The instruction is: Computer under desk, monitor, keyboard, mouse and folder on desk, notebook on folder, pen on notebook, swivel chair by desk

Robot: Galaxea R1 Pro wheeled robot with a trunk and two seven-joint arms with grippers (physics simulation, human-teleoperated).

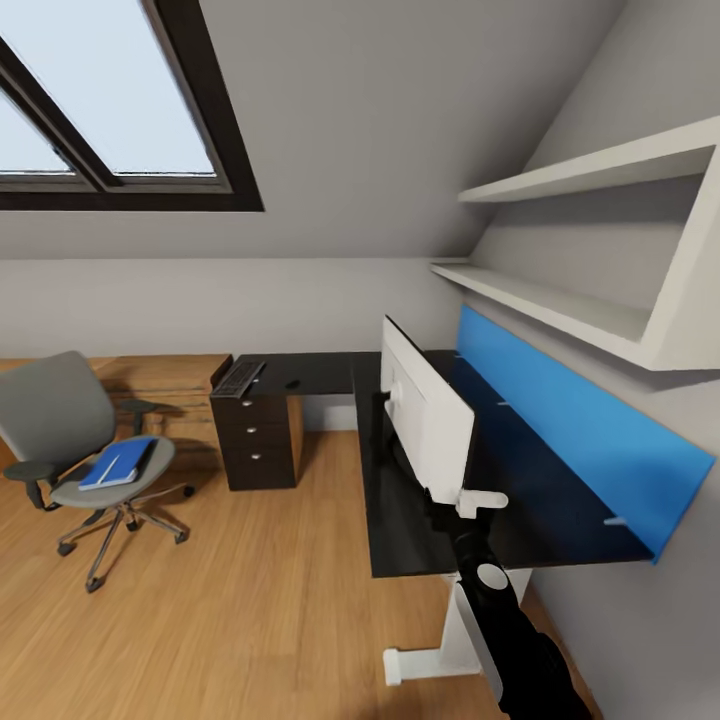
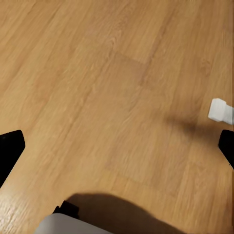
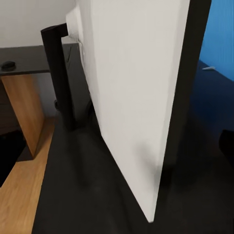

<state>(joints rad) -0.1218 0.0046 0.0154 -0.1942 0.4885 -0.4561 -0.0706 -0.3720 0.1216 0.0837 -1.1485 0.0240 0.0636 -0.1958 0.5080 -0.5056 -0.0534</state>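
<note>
White plastic backs the monitor, standing edge-on on the black desk, its dark stand on the left side. It looks rigid, top-heavy and tippable, with a fragile screen; a hold on the thin near edge or the stand seems safest. The right gripper sits at the monitor's near lower corner; whether it is clamped I cannot tell. The left gripper hangs apart over the floor. The keyboard lies at the desk's far left.

Glossy black desk, wood-grain floor
</note>
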